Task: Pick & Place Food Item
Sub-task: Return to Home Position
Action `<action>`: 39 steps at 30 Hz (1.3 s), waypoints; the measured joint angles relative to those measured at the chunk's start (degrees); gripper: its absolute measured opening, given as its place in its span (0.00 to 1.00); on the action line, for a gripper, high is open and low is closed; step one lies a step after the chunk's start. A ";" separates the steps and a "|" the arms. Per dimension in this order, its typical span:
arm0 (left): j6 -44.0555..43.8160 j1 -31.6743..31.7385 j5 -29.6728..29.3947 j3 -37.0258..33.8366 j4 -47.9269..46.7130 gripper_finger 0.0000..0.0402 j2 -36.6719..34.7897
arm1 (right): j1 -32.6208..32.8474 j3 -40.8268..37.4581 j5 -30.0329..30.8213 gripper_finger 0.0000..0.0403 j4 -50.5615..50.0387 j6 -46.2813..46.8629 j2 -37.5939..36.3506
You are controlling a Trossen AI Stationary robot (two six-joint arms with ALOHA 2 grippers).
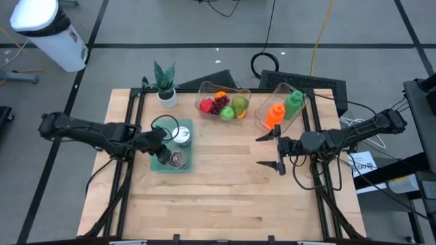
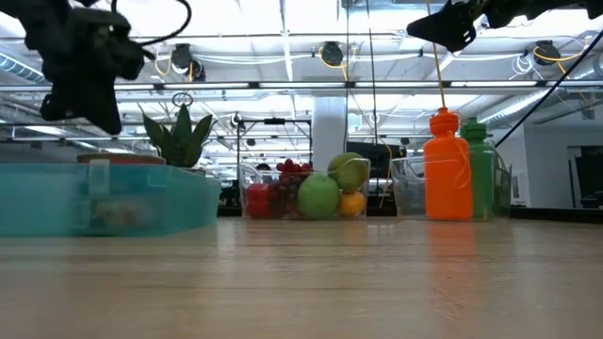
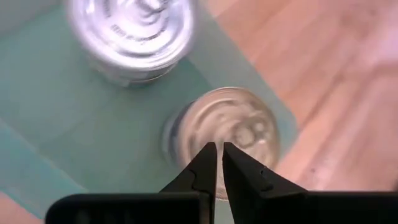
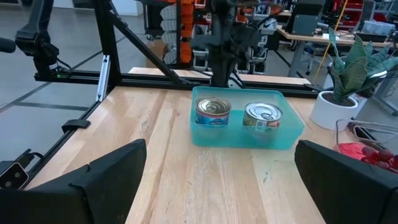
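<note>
Jaws pressed together, the left gripper (image 3: 218, 163) hangs above two tuna cans (image 4: 213, 112) in the green bin (image 4: 292, 134), their labels too blurred to read; the right gripper (image 1: 271, 150), spread wide, hovers mid-table.

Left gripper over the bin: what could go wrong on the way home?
1. The left gripper, fingers shut, hangs right above a can in the green bin; a low sideways exit could clip the can or the bin wall. Lift first.
2. The right gripper is wide open close to the orange bottle; a swing toward it might knock the bottle.
</note>
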 joint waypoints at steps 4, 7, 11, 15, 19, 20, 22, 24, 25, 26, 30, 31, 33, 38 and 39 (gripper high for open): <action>5.91 -0.38 0.26 0.00 5.51 0.08 -4.67 | 0.23 0.00 -0.19 0.98 -0.12 0.00 -0.29; 13.88 -1.06 0.29 0.02 11.78 0.08 -8.95 | 0.39 0.00 -0.14 0.98 -1.21 0.46 -2.86; 26.48 -1.03 5.26 2.54 10.31 0.08 -15.19 | 0.39 0.00 -0.19 0.98 -5.65 3.18 -10.17; 35.66 -1.02 5.50 4.83 6.10 0.08 -21.94 | 0.39 0.00 0.05 0.98 -13.64 1.31 -18.55; 42.91 -1.03 -1.88 3.11 7.28 0.08 -28.48 | 0.28 -0.20 0.48 0.98 -20.51 -1.71 -24.07; 43.92 -1.03 -4.72 1.44 8.75 0.08 -29.95 | 0.28 -0.83 1.02 0.98 -20.63 -1.64 -24.93; 45.84 -0.98 -8.24 -4.07 14.72 0.08 -32.53 | 0.28 -2.47 2.45 0.98 -20.48 -1.01 -26.18; 47.48 -0.98 -8.01 -11.25 22.83 0.08 -35.08 | 0.28 -3.80 3.92 0.98 -20.29 0.10 -26.89; 47.70 -0.98 -7.11 -14.54 26.08 0.08 -36.25 | 0.28 -4.30 4.71 0.98 -20.21 0.93 -27.11; 47.73 -1.00 -6.54 -17.25 29.01 0.08 -37.24 | 0.28 -4.82 4.82 0.98 -20.00 1.34 -27.43; 47.41 -0.98 -4.62 -22.99 33.17 0.08 -41.57 | 0.29 -8.22 6.03 0.98 -15.83 1.19 -28.95; 47.16 -0.98 -4.31 -23.64 33.54 0.08 -42.37 | 0.28 -9.51 7.28 0.98 -14.34 0.59 -29.25; 47.17 -1.00 -3.04 -25.11 33.68 0.08 -44.09 | 0.28 -12.47 10.41 0.98 -11.23 0.39 -29.66; 48.44 -1.02 -0.25 -27.23 34.10 0.08 -46.86 | 0.26 -18.82 11.88 0.98 -2.61 1.43 -29.71; 48.60 -1.05 0.06 -27.28 34.10 0.08 -47.20 | 0.26 -20.12 11.55 0.98 -0.32 1.46 -29.73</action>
